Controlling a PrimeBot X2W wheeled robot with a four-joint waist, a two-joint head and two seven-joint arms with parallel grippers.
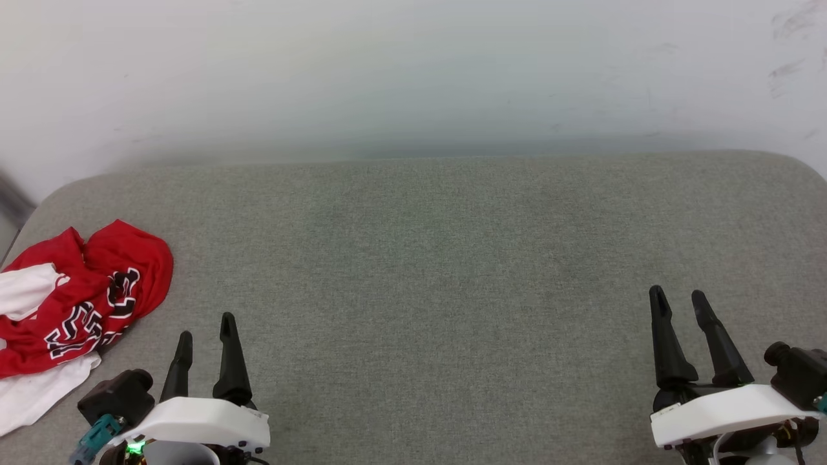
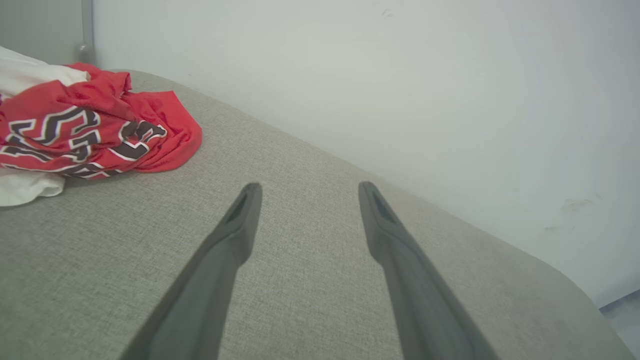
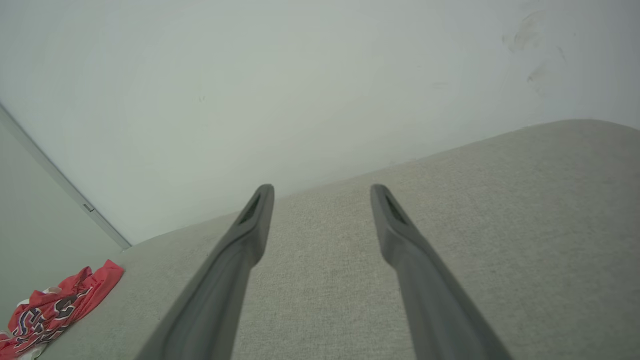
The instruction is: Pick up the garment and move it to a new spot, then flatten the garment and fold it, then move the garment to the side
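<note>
The garment [image 1: 77,303] lies crumpled in a heap at the near left of the grey cushion: red cloth with white parts and black, white-outlined lettering. It also appears at the upper left of the left wrist view as the garment [image 2: 95,125] and far off at the lower left of the right wrist view as the garment [image 3: 55,305]. My left gripper [image 1: 205,326] stands open just right of the heap, apart from it, with nothing between its fingers [image 2: 240,220]. My right gripper [image 1: 678,297] is open and empty at the near right, far from the cloth.
The grey upholstered surface [image 1: 426,258] stretches wide between the two arms, with rounded far corners. A pale wall [image 1: 413,71] rises right behind its back edge. The left edge of the surface runs close beside the heap.
</note>
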